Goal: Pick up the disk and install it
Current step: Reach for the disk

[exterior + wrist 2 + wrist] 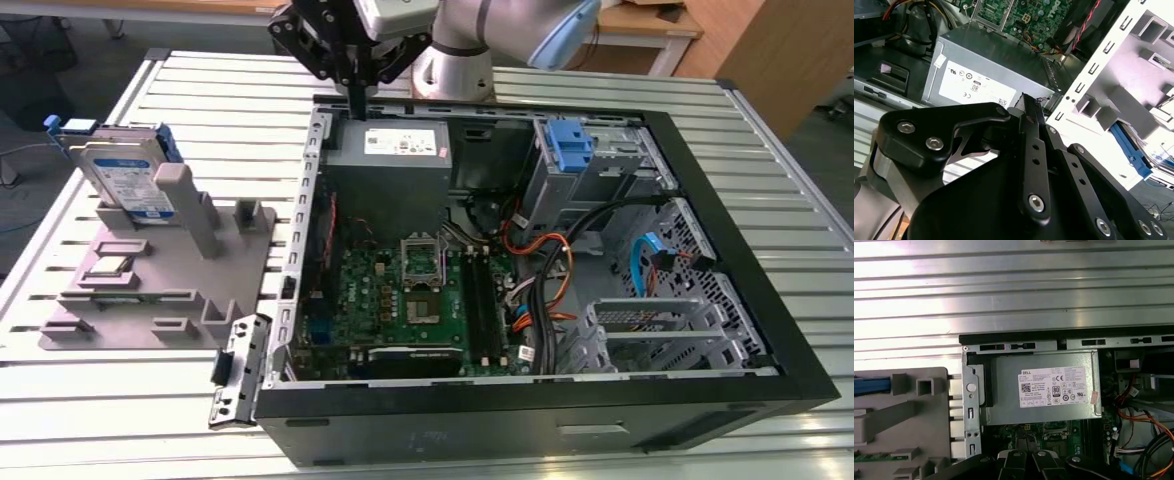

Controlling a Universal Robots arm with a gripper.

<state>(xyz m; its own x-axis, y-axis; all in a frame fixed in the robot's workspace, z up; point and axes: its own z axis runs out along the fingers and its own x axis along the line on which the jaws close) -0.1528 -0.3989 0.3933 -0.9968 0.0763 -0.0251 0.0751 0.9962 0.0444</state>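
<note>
From my station I see the gripper [358, 104] hanging over the rear edge of the open computer case [534, 405], just above the grey power supply [387, 147] with its white sticker. The fingers [1028, 112] are pressed together to a single narrow tip and hold nothing. In the first wrist view the power supply [1044, 387] lies directly beneath the gripper [1026, 456], with the slatted metal table [1004, 290] beyond the case wall. The disk [123, 172] is well apart from the gripper, outside the case on the exterior view's left. It stands on edge, leaning slightly, in the grey holder [160, 290] that sits on the table beside the case, its white-and-blue label facing the camera and its blue rails showing at the edges. Nothing touches it but the holder. Inside the case I make out the green motherboard [400, 290] on the floor, a tangle of orange, black and blue cables toward the exterior view's right, and an upright blue plastic latch piece [567, 146] by the metal drive cage at the far corner.
</note>
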